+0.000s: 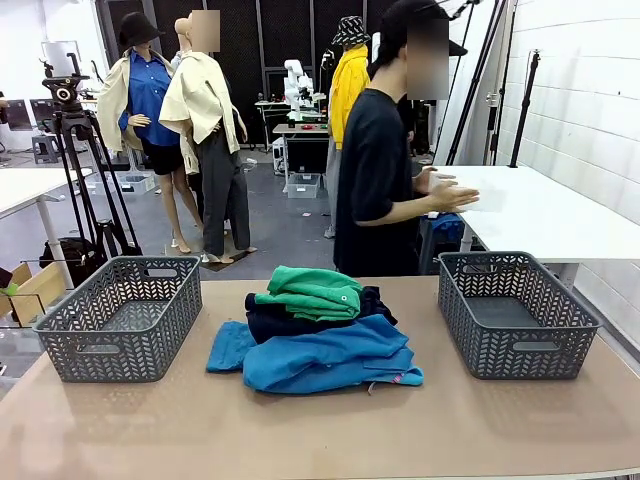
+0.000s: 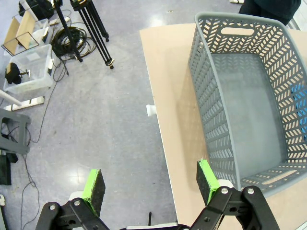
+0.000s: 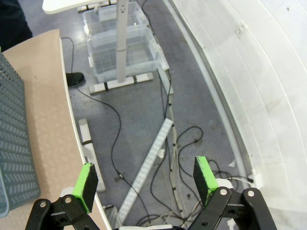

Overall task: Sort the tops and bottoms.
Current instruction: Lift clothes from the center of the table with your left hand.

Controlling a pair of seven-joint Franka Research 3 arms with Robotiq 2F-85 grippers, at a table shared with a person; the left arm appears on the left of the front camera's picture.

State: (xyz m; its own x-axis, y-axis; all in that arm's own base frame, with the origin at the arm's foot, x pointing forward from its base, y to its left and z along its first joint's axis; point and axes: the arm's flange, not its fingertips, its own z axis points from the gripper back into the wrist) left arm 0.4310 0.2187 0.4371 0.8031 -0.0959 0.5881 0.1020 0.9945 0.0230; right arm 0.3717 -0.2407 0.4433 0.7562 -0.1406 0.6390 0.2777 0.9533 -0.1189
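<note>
Front view: piled mid-table between two grey lattice plastic baskets [image 1: 110,350], bright green collared top [image 1: 312,290] over dark navy shirt [image 1: 285,322] over blue cloth bottoms [image 1: 330,358]; all unsorted. Left gripper [image 2: 149,179], right gripper [image 3: 146,177]: fingers apart, holding nothing.

Bright even indoor light, soft shadows, sharp focus, wide-angle bending in wrist views

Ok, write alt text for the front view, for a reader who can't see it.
A pile of clothes lies on a tan table between the left basket and the right basket, both grey and empty: a green top on a navy shirt, over blue bottoms. A person in a black T-shirt stands at the far side, turned sideways.
</note>
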